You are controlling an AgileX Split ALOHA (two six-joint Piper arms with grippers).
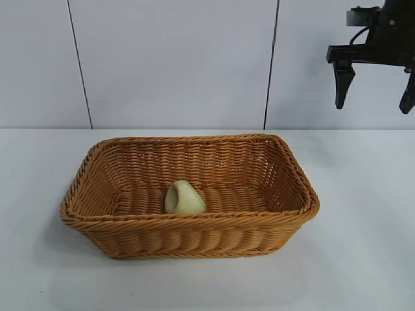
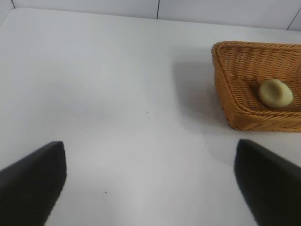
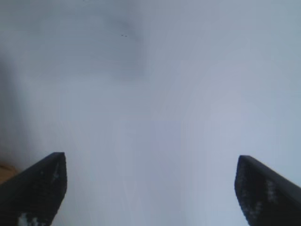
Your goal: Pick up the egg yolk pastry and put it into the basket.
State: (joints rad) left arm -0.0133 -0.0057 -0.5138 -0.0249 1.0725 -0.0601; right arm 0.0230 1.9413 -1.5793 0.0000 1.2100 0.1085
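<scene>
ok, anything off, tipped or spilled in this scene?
Nothing stands out. The egg yolk pastry lies inside the basket, which sits flat on the table. The right claw hangs open, empty, high beside the basket.

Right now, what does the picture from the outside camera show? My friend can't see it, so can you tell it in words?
A pale yellow egg yolk pastry lies inside a big golden-brown wicker basket on a white table. High at the upper right, away from the basket, the right gripper hangs open and empty, pointing down.

1 egg yolk pastry (image 1: pixel 184 198), 1 basket (image 1: pixel 194 236), 1 table (image 1: pixel 363 246), 2 grippers
</scene>
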